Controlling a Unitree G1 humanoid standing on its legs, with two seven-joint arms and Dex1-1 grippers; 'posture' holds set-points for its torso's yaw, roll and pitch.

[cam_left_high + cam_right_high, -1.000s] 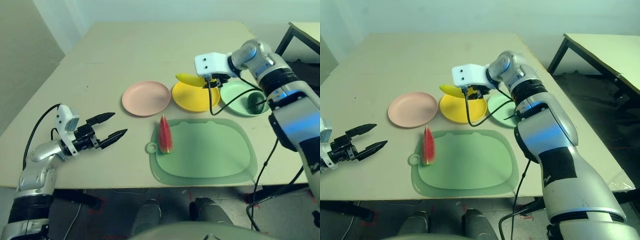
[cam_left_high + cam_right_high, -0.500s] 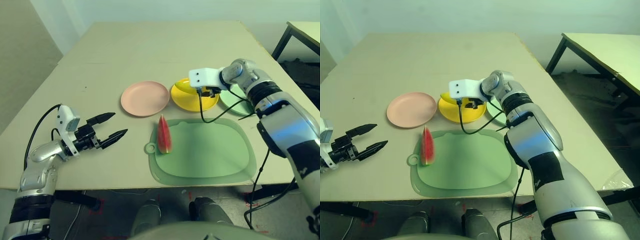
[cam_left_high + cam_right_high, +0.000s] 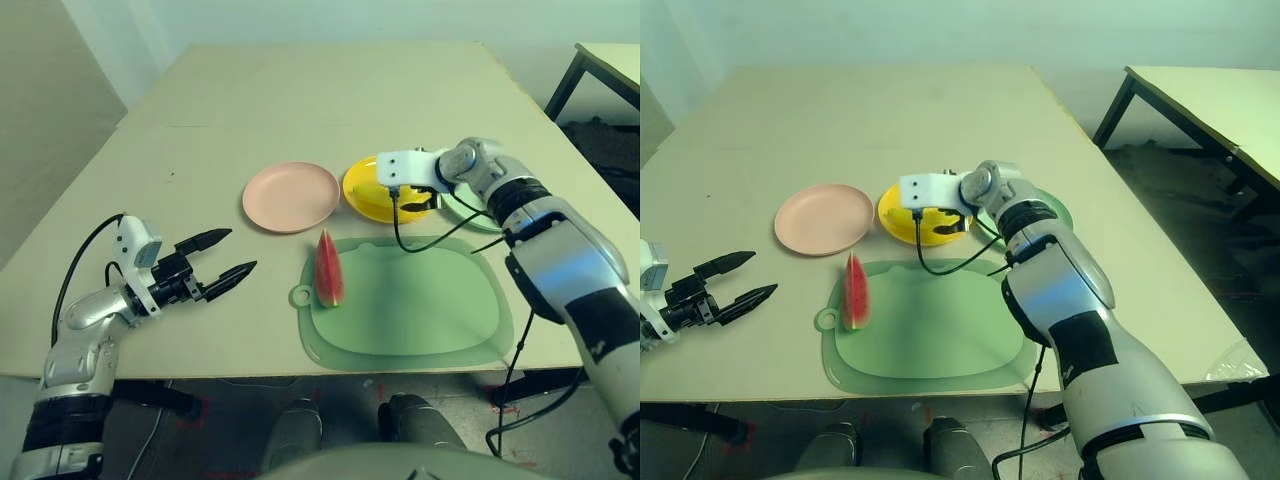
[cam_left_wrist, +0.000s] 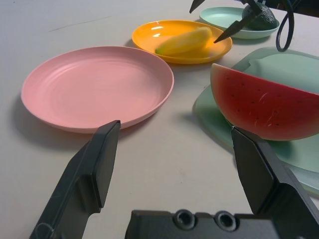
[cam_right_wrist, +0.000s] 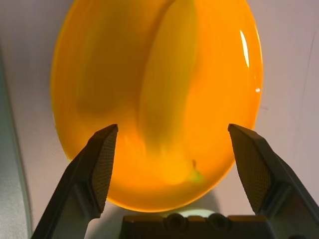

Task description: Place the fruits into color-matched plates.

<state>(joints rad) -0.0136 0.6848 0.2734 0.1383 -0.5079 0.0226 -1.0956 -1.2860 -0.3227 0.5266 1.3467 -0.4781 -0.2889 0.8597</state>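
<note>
The banana [image 5: 167,84] lies in the yellow plate [image 5: 99,64], directly ahead of my right gripper [image 5: 174,149]. The fingers [image 5: 97,164] are spread wide with nothing between them; the banana is free of them.

The watermelon wedge [image 3: 329,268] stands on its rind at the far-left edge of the green mat [image 3: 420,300], partly over the mat's rim, just in front of the pink plate [image 3: 292,195]. That plate holds nothing. The avocado [image 4: 261,19] sits in the green plate [image 4: 224,15], beyond the yellow one.

In the head views my right wrist housing and cable cover much of the yellow plate and part of the green plate [image 3: 1055,208]; the avocado cannot be made out there. The banana shows there as a yellow sliver only.

My right arm reaches forward and across, forearm over the green plate, gripper low above the yellow plate. My left gripper [image 3: 228,253] rests near the table's left front, well apart from the watermelon, pointing toward it, fingers [image 4: 94,164] parted and unloaded.
</note>
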